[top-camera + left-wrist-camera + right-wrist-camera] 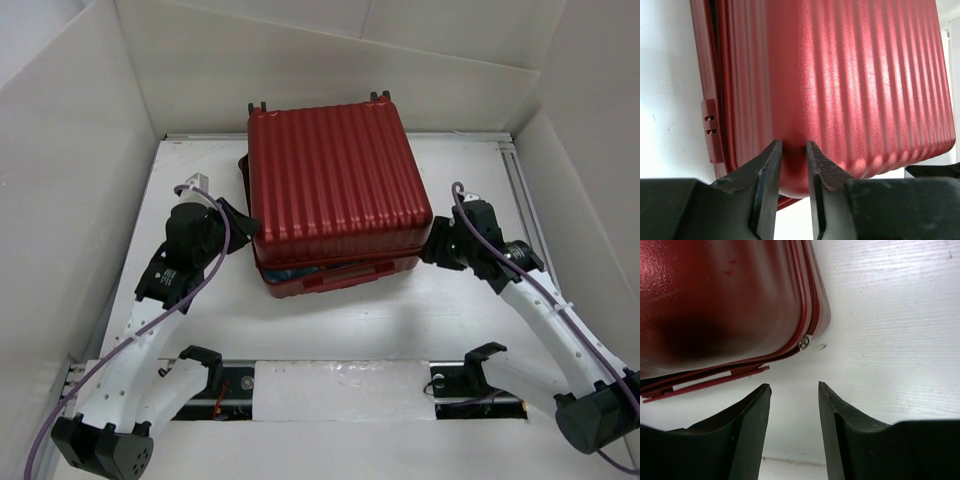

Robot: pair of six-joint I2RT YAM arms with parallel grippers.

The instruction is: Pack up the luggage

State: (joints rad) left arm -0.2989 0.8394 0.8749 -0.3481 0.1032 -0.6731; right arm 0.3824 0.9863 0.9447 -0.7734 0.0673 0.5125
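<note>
Only the wrist views show both released: left gripper (pixel 793 145) barely parted at the luggage (pixel 840 75) corner, apparently touching it, right gripper (pixel 794 386) wider near its zipper pull (pixel 804 343).

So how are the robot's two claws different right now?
The left gripper has its jaws close together with only a narrow gap, while the right gripper has its jaws spread wider. The left gripper's tips sit right up against the rounded edge of the red luggage. The right gripper hangs over bare white table, apart from the luggage's zipped corner. Both are black and hold nothing.
</note>
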